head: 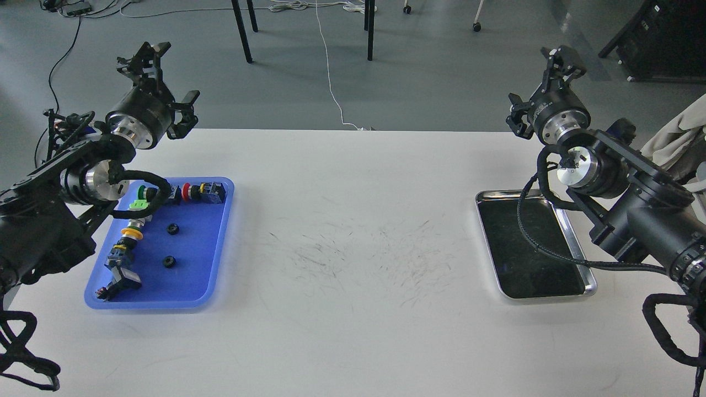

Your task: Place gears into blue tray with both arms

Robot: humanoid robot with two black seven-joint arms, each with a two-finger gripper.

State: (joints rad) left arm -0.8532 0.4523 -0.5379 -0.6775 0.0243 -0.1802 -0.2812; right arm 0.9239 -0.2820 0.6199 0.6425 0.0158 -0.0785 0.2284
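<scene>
Resting already inside the blue tray: two gears, one near the middle of the bare floor and the other a little nearer, apart from each other and clear of the rim. Probably put there in the open because the tray's far and left sides are taken up by a row of push-button switches. Raised above the tray's far-left corner, the left gripper, fingers spread and gripping nothing, pointed about level toward the table's far edge. Likewise lifted on the other side, the right gripper, claws parted and empty, above the far end of the silver tray. Looks like a finished job, or a pause between picks, with both arms held high so as not to brush anything. No further gear to be made out on the table or against the silver tray's dark inside, though something so small and black could hide there. In the way for any return to the blue tray: a black cable loop hanging from the left arm over the tray's far-left corner, close to the switches. In the middle of the table, only dark scuff marks.
</scene>
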